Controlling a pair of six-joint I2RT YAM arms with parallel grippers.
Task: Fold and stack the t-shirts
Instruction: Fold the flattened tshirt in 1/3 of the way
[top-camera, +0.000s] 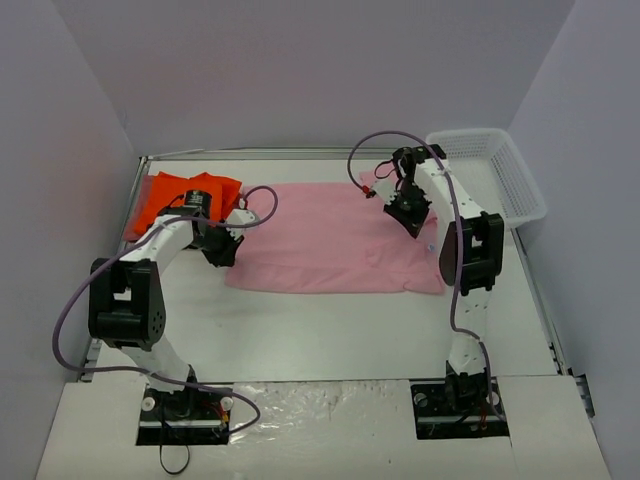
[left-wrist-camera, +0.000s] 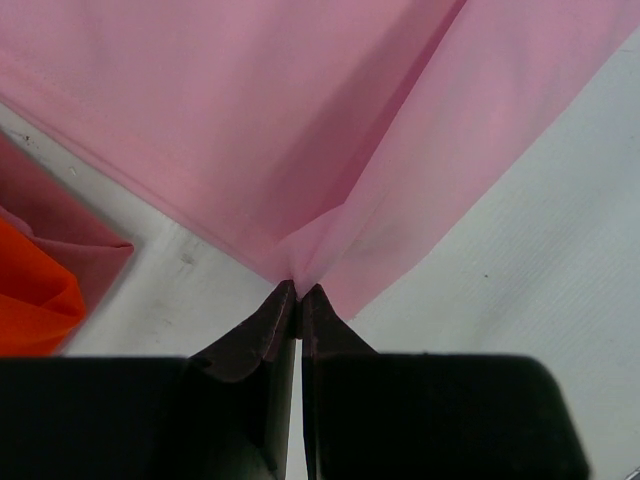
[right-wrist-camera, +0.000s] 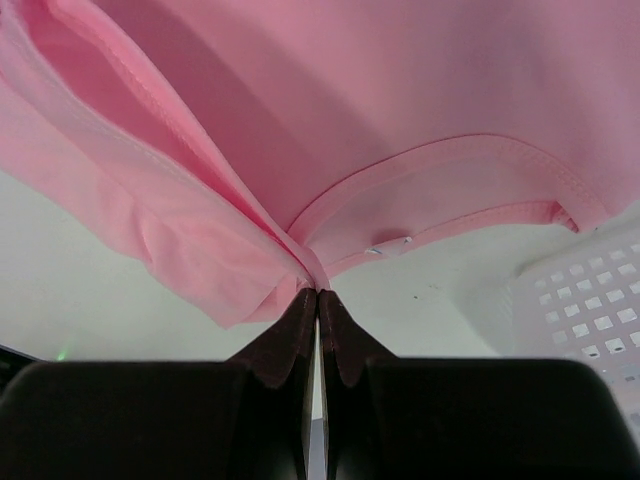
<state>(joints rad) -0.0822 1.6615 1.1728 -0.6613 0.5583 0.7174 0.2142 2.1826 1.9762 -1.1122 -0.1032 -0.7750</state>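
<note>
The light pink t-shirt (top-camera: 320, 240) lies spread across the middle of the table. My left gripper (top-camera: 222, 250) is shut on its left bottom corner; in the left wrist view the cloth (left-wrist-camera: 330, 150) fans out from the pinch between the closed fingers (left-wrist-camera: 298, 295). My right gripper (top-camera: 410, 213) is shut on the shirt's right edge near the collar; the right wrist view shows the cloth (right-wrist-camera: 330, 110) bunched at the closed tips (right-wrist-camera: 317, 293). The bright orange shirt (top-camera: 178, 195) lies crumpled at the far left, over a dull pinkish-red one (left-wrist-camera: 60, 215).
A white mesh basket (top-camera: 495, 175) stands at the far right corner, also in the right wrist view (right-wrist-camera: 585, 310). Grey walls enclose the table on three sides. Purple cables loop off both arms.
</note>
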